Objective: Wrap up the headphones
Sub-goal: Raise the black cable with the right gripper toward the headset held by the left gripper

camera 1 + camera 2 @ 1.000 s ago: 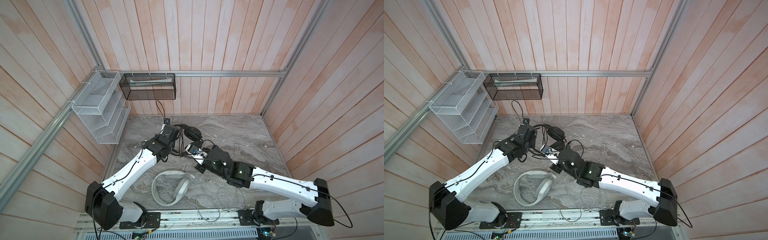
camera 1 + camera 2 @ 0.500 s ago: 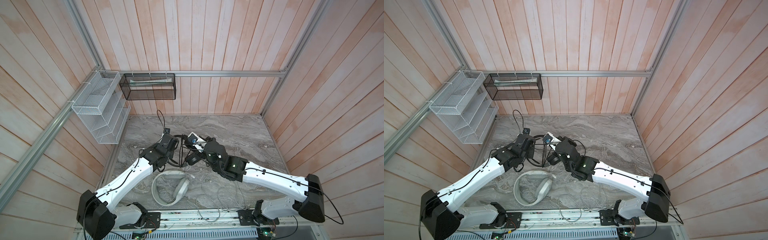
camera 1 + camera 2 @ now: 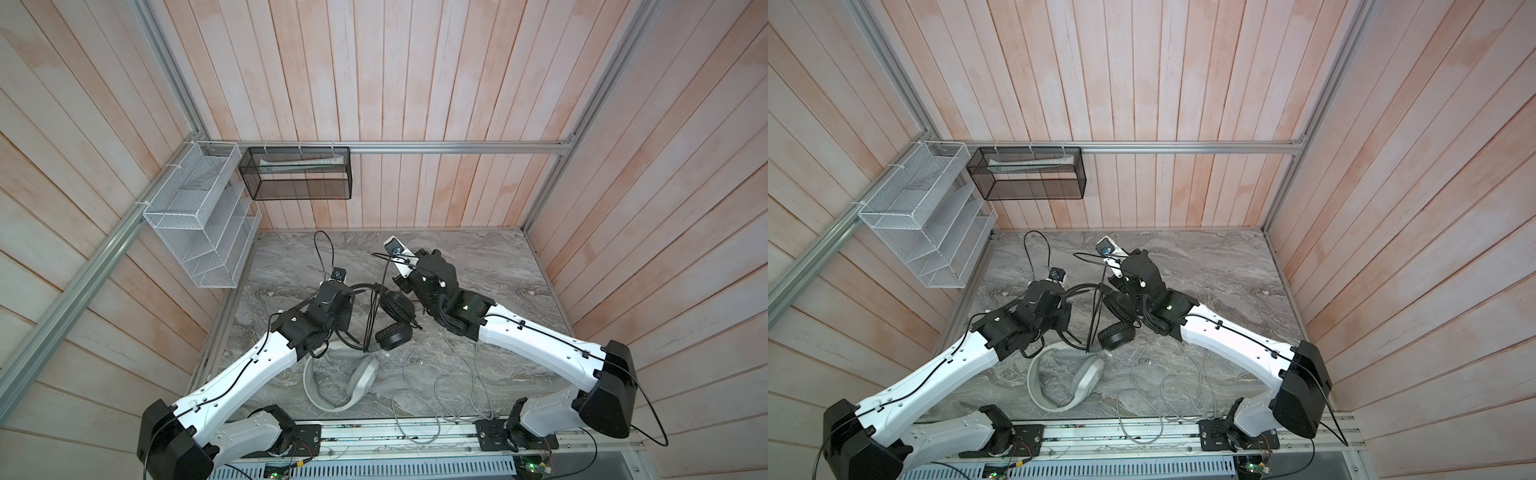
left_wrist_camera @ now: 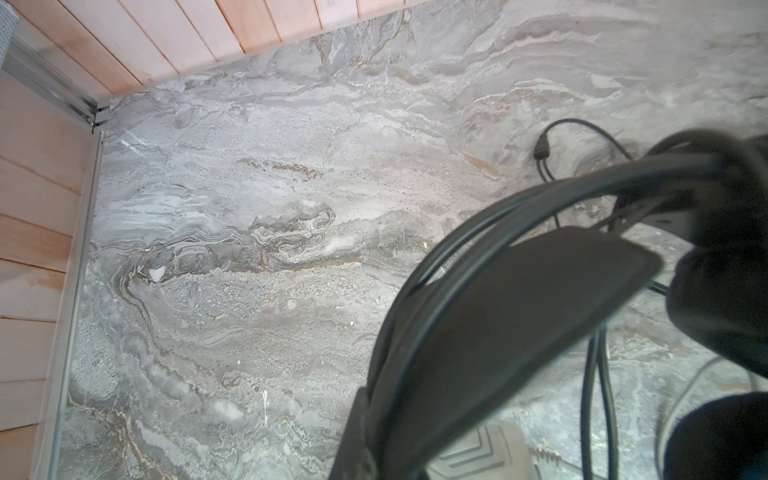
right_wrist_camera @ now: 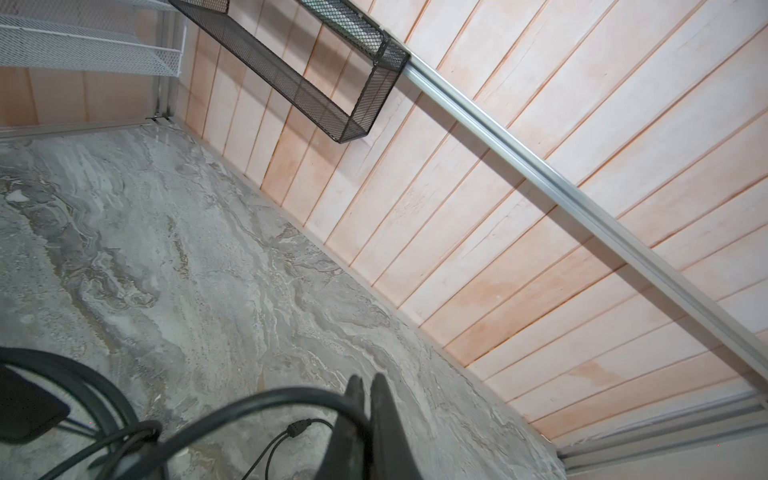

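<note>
- Bench (image 3: 478, 266): a grey marbled surface enclosed by pale wooden walls on the left, far and right sides.
- White wire rack (image 3: 195, 232): mounted on the left wall, above the far left corner of the bench.
- Black mesh basket (image 3: 299, 183): hung from the rail on the far wall, just beside the rack.
- White-grey headphones (image 3: 357, 380): laid flat at the near edge of the bench, slightly left of centre, with neither hand on them.
- Black headphones (image 3: 400, 306): placed at mid-bench between the two arms, just beyond the white-grey headphones; both ear cups are seen in both top views.
- Grey cable (image 3: 395, 415): spread in loose loops over the near right part of the bench and trailed over its near edge.
- Black cable (image 5: 270, 392): drawn in an arc up to the right hand.
- Left hand (image 4: 365, 399): fully closed, with the headband of the black headphones gripped.
- Right hand (image 5: 368, 380): closed, with the black cable pinched between the fingertips.
</note>
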Controlling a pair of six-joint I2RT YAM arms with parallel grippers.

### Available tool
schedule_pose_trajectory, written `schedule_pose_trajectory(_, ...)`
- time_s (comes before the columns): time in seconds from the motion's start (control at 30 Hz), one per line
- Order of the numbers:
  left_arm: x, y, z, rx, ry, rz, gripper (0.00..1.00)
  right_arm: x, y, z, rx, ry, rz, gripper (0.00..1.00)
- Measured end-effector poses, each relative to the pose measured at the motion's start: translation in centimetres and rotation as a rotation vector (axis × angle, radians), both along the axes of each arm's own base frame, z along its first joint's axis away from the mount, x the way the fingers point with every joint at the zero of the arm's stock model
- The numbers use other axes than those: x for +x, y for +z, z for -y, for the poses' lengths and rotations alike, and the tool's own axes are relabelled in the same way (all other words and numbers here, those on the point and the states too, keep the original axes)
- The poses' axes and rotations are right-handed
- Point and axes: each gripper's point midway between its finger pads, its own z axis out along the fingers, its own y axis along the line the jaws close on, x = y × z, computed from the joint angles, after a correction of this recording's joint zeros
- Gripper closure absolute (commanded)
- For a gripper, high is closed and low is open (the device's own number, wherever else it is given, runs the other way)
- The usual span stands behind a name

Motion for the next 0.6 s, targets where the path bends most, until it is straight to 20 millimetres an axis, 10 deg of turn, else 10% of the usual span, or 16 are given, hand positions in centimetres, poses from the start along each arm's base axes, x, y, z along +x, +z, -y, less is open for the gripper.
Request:
schedule_pose_trajectory(0.33, -1.1, 2.3, 2.1, -0.096, -0.086, 0.053, 1.0, 4.4, 0.3, -2.1, 0.061, 0.069, -0.06, 1.0)
schedule_pose_trajectory(0.6, -1.2, 3.0, 2.8, -0.105, -0.101, 0.075, 1.0, 7.2, -4.9, -2.8, 0.02, 0.084, -0.183, 1.0)
